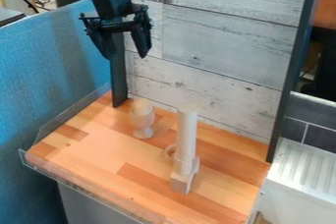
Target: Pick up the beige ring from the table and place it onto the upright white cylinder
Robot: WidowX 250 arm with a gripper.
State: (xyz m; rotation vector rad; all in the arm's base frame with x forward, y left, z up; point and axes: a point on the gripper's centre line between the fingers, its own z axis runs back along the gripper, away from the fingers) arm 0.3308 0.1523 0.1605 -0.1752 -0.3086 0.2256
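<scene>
The black gripper [127, 55] hangs at the upper left, high above the wooden counter [98, 154], with its two fingers spread and nothing between them. Below it, near the back of the counter, a pale cup shaped like a goblet [142, 119] stands upright. To the right of that, a tall whitish cylinder [186, 134] stands upright near the middle of the counter. At the cylinder's foot is a light angular block [183, 181], and a small pale ring or handle [170, 151] shows at its left side.
A dark post [118, 75] rises at the counter's back left, another [283, 105] at the right. Whitewashed boards [223, 46] stand behind. A clear low rim [56, 177] edges the front and left. A white ridged surface [305, 169] lies at the right, blue fabric [52, 80] at the left.
</scene>
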